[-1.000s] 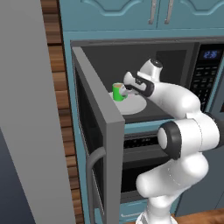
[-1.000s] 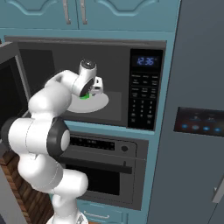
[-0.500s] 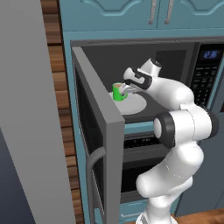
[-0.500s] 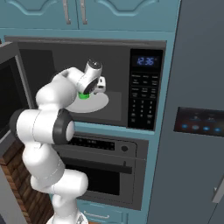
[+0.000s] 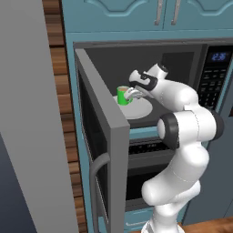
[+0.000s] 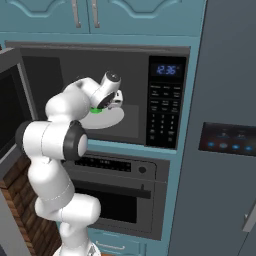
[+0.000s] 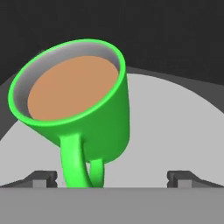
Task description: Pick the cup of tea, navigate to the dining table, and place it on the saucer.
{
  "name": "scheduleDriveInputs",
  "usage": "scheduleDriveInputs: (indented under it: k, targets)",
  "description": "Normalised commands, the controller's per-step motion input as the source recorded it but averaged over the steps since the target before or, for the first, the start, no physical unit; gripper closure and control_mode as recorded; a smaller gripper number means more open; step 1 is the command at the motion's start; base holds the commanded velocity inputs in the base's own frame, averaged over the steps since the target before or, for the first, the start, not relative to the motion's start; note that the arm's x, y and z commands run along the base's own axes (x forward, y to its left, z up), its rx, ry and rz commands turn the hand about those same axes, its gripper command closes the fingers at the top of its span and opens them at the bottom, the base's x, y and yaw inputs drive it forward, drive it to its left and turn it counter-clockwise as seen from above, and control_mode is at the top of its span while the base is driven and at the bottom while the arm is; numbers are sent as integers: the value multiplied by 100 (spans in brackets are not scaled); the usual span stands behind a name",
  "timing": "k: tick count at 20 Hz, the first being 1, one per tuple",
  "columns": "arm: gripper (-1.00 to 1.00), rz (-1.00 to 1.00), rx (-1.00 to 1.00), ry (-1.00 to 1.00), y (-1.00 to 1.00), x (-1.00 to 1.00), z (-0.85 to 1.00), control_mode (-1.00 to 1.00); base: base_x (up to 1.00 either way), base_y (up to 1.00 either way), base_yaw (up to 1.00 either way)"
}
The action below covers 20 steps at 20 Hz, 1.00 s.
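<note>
The cup of tea (image 5: 122,95) is a bright green mug with brown liquid, standing on the grey turntable plate (image 5: 140,109) inside the open microwave. In the hand view the cup of tea (image 7: 78,109) is very close, its handle pointing toward me. My gripper (image 5: 132,93) is open right beside the mug's handle side. The handle lies between the spread fingertips (image 7: 43,177), nearer the left one, with no contact visible. From the right base view the gripper (image 6: 103,106) covers most of the mug (image 6: 96,110). The dining table and saucer are out of view.
The microwave door (image 5: 98,136) stands swung open on the left, close to my arm. The control panel (image 6: 165,100) is at the right of the cavity. An oven (image 6: 120,195) sits below, and a tall grey fridge (image 6: 225,125) to the right.
The hand has tilted and shifted a little to the right in the right base view, no closer to the mug. The mug has stayed in place on the plate.
</note>
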Motion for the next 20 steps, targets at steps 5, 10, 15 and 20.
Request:
scheduleDriveInputs:
  k: [5,10,15,20]
  targets:
    - [-100,2,1,0,7,6,0,-100,0,0,0]
    - [-100,2,0,0,9,0,0,-100,0,0,0]
    - [-100,3,0,0,6,-1,0,-100,0,0,0]
    - [-100,0,0,0,0,0,0,-100,0,0,0]
